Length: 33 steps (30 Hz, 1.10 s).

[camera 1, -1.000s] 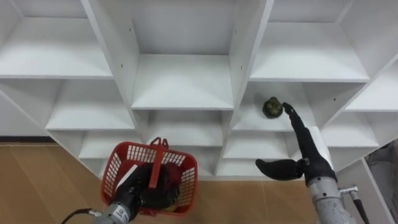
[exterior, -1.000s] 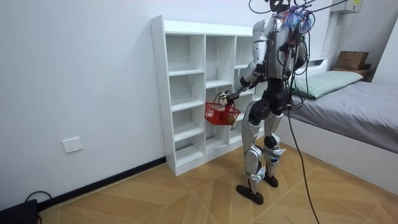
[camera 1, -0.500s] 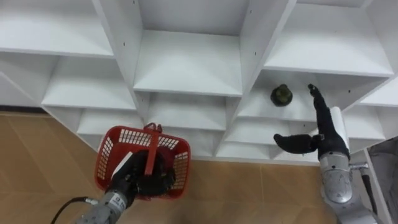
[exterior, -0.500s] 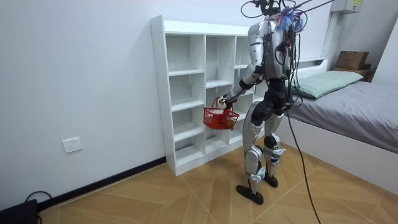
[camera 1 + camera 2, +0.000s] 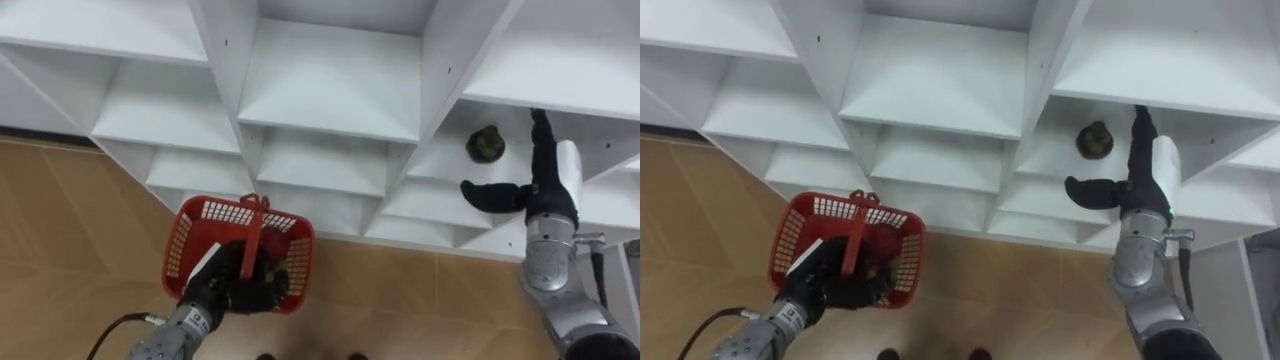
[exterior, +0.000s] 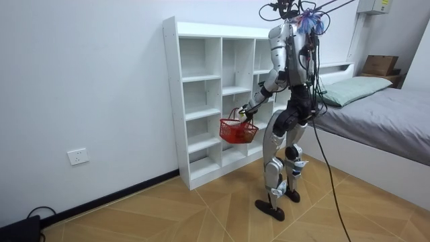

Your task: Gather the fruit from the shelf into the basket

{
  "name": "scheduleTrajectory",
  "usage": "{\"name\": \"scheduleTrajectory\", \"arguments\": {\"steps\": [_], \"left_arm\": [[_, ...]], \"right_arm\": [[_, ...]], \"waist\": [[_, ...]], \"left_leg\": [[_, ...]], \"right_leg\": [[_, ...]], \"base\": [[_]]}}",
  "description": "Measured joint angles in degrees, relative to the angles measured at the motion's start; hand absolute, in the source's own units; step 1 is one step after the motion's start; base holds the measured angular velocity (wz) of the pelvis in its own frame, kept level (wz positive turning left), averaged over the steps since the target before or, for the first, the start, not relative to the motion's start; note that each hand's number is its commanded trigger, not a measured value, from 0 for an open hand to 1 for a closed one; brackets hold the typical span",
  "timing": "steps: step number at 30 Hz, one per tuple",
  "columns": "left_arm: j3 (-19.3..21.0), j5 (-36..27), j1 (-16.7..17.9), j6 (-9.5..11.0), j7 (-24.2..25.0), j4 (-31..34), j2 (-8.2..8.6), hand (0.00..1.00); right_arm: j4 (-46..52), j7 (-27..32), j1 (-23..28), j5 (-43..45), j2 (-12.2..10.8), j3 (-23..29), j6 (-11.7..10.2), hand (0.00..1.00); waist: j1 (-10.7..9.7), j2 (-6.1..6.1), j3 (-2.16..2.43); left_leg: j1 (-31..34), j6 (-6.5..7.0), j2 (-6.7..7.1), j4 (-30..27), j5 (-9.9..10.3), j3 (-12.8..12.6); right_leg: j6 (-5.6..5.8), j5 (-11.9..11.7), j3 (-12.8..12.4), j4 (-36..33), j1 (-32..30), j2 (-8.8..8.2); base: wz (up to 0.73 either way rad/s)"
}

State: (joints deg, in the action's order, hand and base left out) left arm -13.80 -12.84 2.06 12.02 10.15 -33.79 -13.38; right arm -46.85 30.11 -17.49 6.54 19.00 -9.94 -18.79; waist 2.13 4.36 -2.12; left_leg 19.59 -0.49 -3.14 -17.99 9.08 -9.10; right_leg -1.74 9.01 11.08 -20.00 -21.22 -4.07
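Fruit: a dark green, roundish fruit (image 5: 486,144) is seen lying on a shelf in the right-hand column of the closet, near the front edge of its compartment.
Closet: a white open-fronted closet (image 5: 330,90) of square compartments is faced by the standing robot; the other compartments in the eye views are seen bare.
Right hand: the right hand (image 5: 546,192) is held released, with straight fingers (image 5: 540,135) reaching up into the fruit's compartment just to the fruit's right and the thumb spread out below it; a gap is seen between hand and fruit.
Left hand: the left hand (image 5: 226,290) is clenched round the upright handle of a red plastic basket (image 5: 186,236), which is held low in front of the closet, above the wooden floor (image 5: 60,230).
Basket contents: something dark is seen inside, but what it is cannot be told.
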Motion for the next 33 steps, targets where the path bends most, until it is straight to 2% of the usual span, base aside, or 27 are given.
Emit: {"name": "scheduleTrajectory", "arguments": {"steps": [2,5,10,22,33], "left_arm": [[0.1,0.0,-0.6,0.0,-0.1,-0.2,0.01,1.0],[0.1,0.0,-1.4,-0.3,-0.1,-1.1,0.0,1.0],[0.0,0.0,-2.1,-0.5,0.0,-1.1,0.56,1.0],[0.0,0.0,-2.7,-0.9,0.1,-1.1,1.19,1.0],[-1.7,-0.2,-3.2,-0.9,-2.1,-1.2,1.32,1.0]], "right_arm": [[0.0,0.2,-1.6,0.5,0.0,0.1,0.0,0.0],[0.2,2.4,-2.9,1.1,0.1,0.8,0.0,0.0],[0.2,5.6,-3.9,0.9,0.7,2.5,0.0,0.0],[0.0,7.5,-4.2,-0.2,1.9,2.5,0.0,0.0],[-4.8,8.2,-8.8,-8.6,1.9,2.4,-0.1,0.0]], "waist": [[0.3,0.24,-0.37],[0.3,0.31,-0.43],[1.3,0.27,-0.53],[2.2,0.19,-0.63],[2.8,-0.25,-0.93]], "left_leg": [[1.9,0.01,-0.05,-1.0,0.0,-0.3],[4.2,0.01,-0.04,-2.3,0.0,-0.3],[5.9,-0.01,-0.07,-3.7,0.0,-0.4],[8.7,-0.03,-0.19,-5.8,0.0,-0.4],[9.9,-0.01,-0.19,-5.3,0.0,-0.4]], "right_leg": [[-0.22,0.2,-0.5,-1.7,-2.4,-0.11],[-0.6,1.0,-0.2,-4.4,-5.2,-0.83],[-1.01,1.7,-0.1,-6.0,-7.1,-1.06],[-1.52,2.0,-0.3,-8.8,-10.4,-1.62],[-1.48,2.0,0.0,-8.5,-11.5,-1.69]], "base": [[-0.07],[0.04],[0.03],[0.0],[0.0]]}}
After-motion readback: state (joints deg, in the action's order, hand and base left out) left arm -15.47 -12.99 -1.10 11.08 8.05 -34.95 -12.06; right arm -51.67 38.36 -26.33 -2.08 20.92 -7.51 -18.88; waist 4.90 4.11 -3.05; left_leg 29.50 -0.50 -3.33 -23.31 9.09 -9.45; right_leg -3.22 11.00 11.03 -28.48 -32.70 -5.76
